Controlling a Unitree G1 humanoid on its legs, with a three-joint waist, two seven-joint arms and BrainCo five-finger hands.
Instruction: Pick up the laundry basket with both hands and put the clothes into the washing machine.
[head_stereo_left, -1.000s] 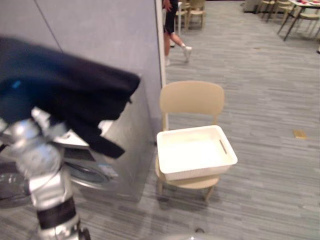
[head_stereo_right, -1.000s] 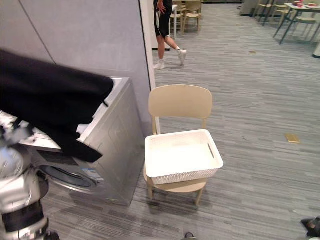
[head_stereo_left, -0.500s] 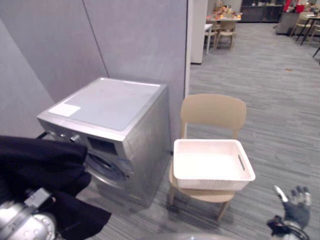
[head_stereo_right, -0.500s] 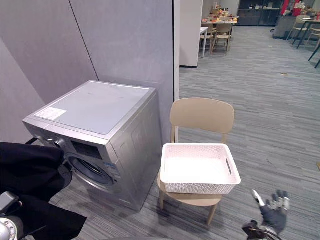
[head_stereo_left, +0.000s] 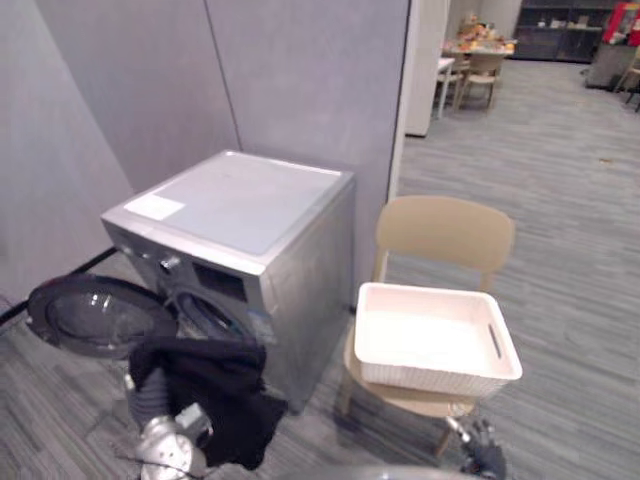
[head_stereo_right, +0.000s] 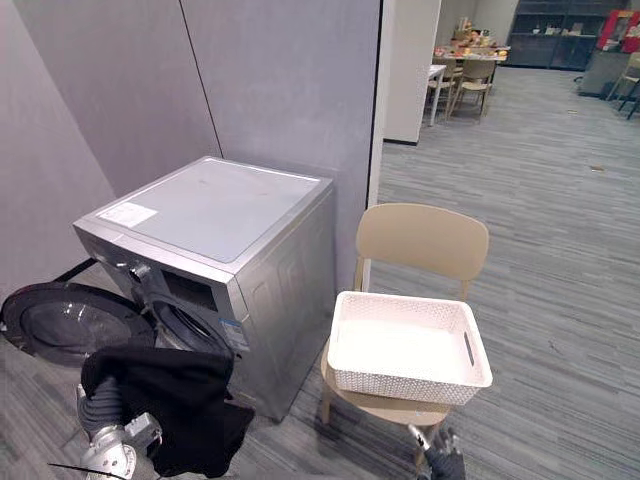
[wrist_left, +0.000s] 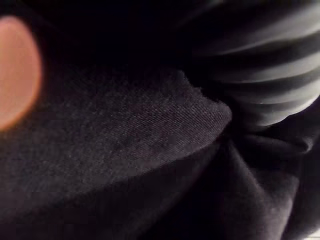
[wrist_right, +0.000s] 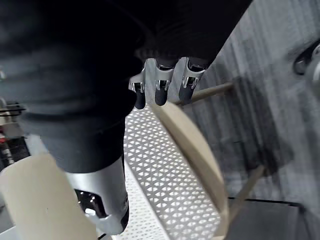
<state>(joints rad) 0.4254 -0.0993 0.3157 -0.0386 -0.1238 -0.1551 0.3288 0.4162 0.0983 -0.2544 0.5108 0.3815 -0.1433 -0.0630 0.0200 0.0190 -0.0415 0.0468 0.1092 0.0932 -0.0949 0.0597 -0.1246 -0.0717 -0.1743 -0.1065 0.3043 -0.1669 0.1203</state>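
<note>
Soft, even indoor light; left wrist view dim.

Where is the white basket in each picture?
Left eye view: laundry basket on the beige chair beside the washing machine.
Right eye view: laundry basket on that chair.
Right wrist view: its lattice wall past the right hand's fingers.
Shared landmark: the chair.

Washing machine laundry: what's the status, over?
Black garment draped over left hand, low before washing machine, door open. Right hand open, empty, by chair. Basket empty on chair. Nothing blocking.
</note>
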